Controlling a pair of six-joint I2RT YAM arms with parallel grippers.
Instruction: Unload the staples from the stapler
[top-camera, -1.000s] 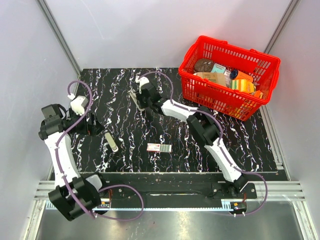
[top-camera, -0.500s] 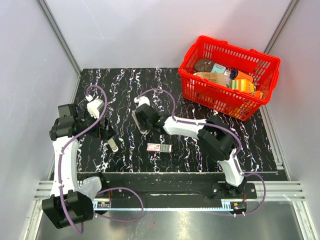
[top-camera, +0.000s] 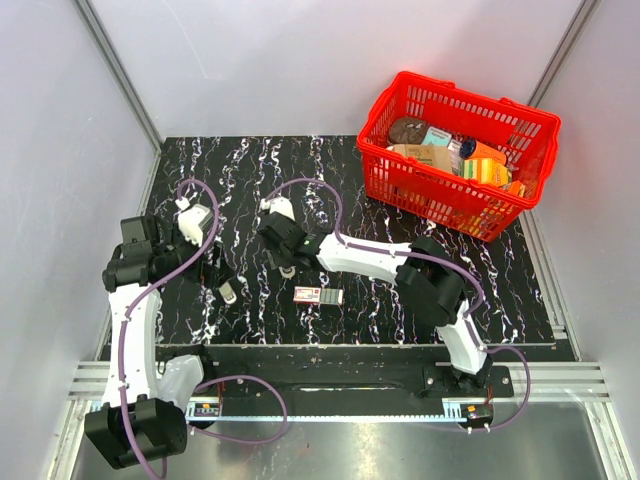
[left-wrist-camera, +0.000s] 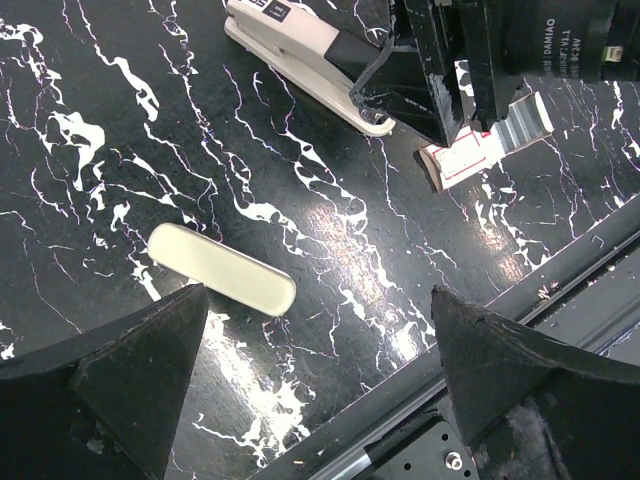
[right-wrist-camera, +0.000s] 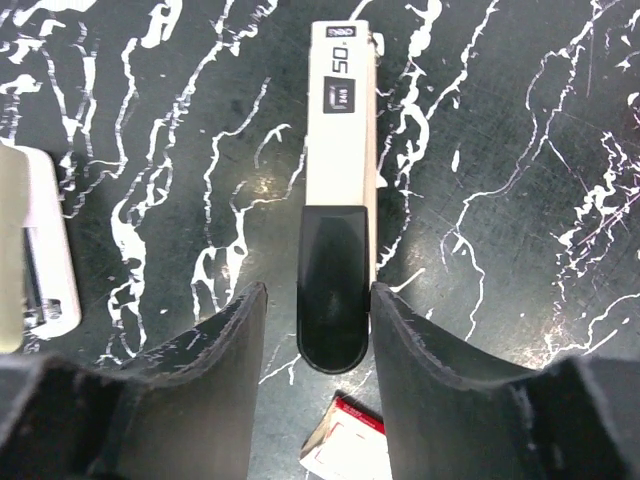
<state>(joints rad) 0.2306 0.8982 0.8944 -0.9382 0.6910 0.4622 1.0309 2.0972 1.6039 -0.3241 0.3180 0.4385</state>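
Note:
The stapler (right-wrist-camera: 340, 200), cream with a black rear cap, lies flat on the black marbled table. My right gripper (right-wrist-camera: 318, 290) straddles its black end. The jaws are open: a gap shows at the left finger, while the right finger is at the stapler's edge. The left wrist view shows the stapler (left-wrist-camera: 300, 45) running out from under that gripper. My left gripper (left-wrist-camera: 318, 300) is wide open and empty, well above the table. A second cream stapler (left-wrist-camera: 222, 283) lies just ahead of its left finger. In the top view the right (top-camera: 283, 255) gripper sits near mid-table, the left one at the table's left side. Rows of grey staples show at the red-and-white box.
A small red-and-white staple box (top-camera: 318, 296) lies beside the right gripper, toward the near edge. A red basket (top-camera: 455, 205) full of goods stands at the far right. The table's near edge and metal rail (left-wrist-camera: 450, 400) run just under the left gripper.
The right arm brought the stapler from the far middle toward the near side, and its jaws have widened around it. The left arm swung right, over the second stapler.

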